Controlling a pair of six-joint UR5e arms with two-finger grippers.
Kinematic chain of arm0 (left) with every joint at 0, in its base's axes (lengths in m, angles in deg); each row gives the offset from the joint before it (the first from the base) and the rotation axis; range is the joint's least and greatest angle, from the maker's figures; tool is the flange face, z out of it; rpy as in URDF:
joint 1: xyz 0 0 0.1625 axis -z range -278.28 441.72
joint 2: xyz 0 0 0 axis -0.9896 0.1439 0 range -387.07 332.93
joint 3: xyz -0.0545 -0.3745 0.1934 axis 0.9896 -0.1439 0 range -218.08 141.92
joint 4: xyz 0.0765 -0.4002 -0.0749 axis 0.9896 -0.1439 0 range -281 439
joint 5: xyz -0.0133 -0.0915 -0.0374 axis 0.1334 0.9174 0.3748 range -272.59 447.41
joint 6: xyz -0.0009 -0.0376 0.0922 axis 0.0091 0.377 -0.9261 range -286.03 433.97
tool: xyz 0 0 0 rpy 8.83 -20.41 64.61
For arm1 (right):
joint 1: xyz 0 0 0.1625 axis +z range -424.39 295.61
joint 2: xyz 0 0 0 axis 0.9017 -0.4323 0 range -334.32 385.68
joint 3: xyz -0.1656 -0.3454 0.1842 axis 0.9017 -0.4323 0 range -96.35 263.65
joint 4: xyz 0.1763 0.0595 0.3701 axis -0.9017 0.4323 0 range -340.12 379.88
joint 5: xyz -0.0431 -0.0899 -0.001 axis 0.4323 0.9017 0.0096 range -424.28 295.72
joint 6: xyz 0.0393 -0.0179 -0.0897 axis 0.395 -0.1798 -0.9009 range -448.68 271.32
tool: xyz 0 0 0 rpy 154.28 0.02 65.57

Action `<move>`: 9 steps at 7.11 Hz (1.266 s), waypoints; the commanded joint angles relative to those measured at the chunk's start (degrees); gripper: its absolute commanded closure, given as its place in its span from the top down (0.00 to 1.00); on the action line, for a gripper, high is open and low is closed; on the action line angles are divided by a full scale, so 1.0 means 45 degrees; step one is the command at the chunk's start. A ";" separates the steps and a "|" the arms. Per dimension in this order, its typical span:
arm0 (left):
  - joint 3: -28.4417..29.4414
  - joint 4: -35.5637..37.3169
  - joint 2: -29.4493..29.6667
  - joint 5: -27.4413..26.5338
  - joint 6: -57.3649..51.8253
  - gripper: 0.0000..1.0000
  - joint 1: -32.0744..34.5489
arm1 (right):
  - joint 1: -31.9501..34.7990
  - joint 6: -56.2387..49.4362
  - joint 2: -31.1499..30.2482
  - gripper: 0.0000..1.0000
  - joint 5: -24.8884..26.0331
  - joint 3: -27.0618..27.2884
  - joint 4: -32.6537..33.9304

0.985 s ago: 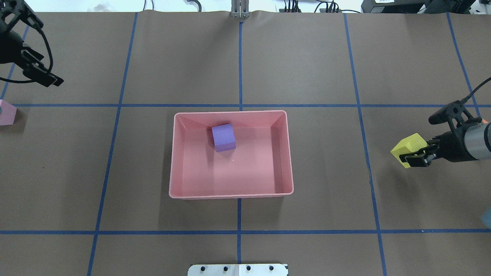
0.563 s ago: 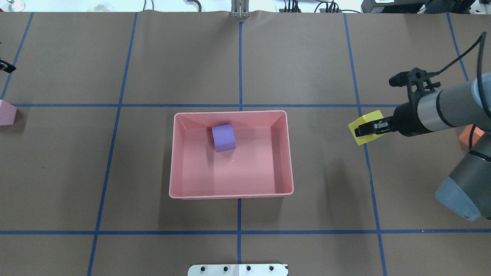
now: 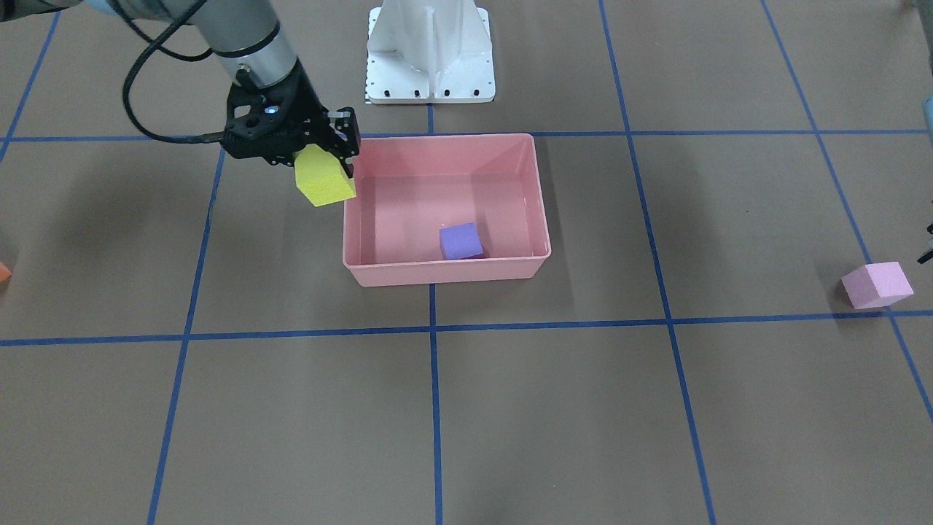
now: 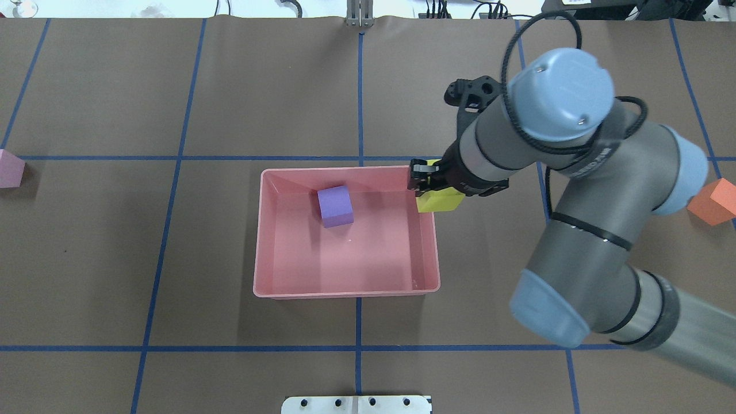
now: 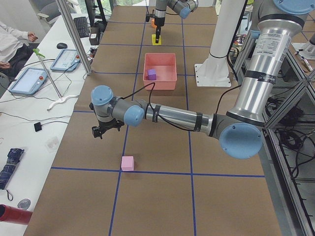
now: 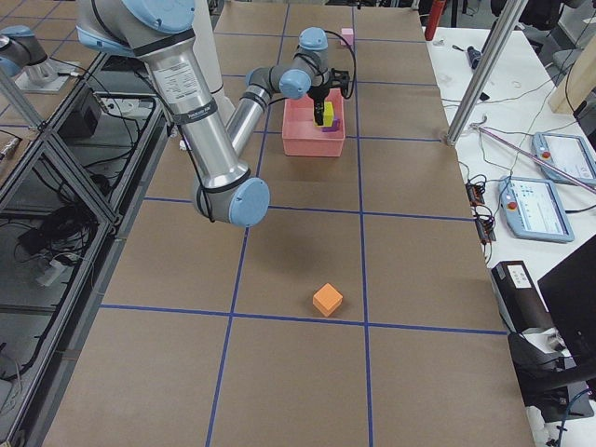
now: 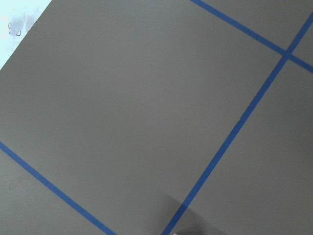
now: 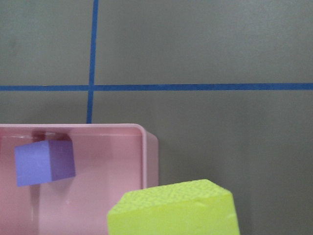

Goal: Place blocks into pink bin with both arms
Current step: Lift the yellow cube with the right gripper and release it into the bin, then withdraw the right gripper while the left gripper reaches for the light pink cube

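Observation:
My right gripper (image 4: 432, 188) is shut on the yellow block (image 4: 440, 202) and holds it above the right wall of the pink bin (image 4: 345, 294). From the front the gripper (image 3: 322, 162) and the yellow block (image 3: 324, 186) hang just outside that wall of the bin (image 3: 444, 271). The purple block (image 4: 334, 206) lies inside the bin. The light pink block (image 4: 10, 168) sits at the table's far left. The orange block (image 4: 713, 201) sits at the far right. My left gripper (image 5: 98, 131) shows only in the exterior left view, near the light pink block (image 5: 127, 163); I cannot tell whether it is open.
The white pedestal base (image 3: 430, 51) stands on the near side of the bin. Blue tape lines (image 4: 360, 98) cross the brown table. The right arm's elbow (image 4: 552, 310) hangs over the table to the right of the bin. An operators' desk (image 5: 34, 78) runs along the far side.
My right arm has swung left with the yellow block, from the table's right side to the bin's right wall. My left gripper has left the overhead view.

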 commanded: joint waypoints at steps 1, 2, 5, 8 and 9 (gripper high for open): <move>0.0601 -0.0555 0.0008 0.0069 -0.0233 1.00 0.0142 | -0.1832 0.1908 0.1681 0.93 0.2948 -0.1257 0.0824; 0.0659 -0.0555 -0.0012 0.0069 -0.0233 1.00 0.0142 | -0.1937 0.1895 0.1725 0.98 0.3138 -0.1245 0.1153; 0.1012 -0.1254 -0.1254 0.0088 0.1994 1.00 0.0142 | -0.1260 0.0535 0.2390 0.99 0.2946 -0.0253 0.3440; 0.1715 -0.4201 -0.2469 0.0069 0.7090 1.00 0.0123 | 0.1296 -0.2217 0.1767 0.99 0.0725 0.0081 0.3441; 0.1772 -0.5484 -0.2744 0.0011 0.9818 1.00 0.0103 | 0.2174 -0.3560 0.1320 0.99 0.0022 0.0257 0.3403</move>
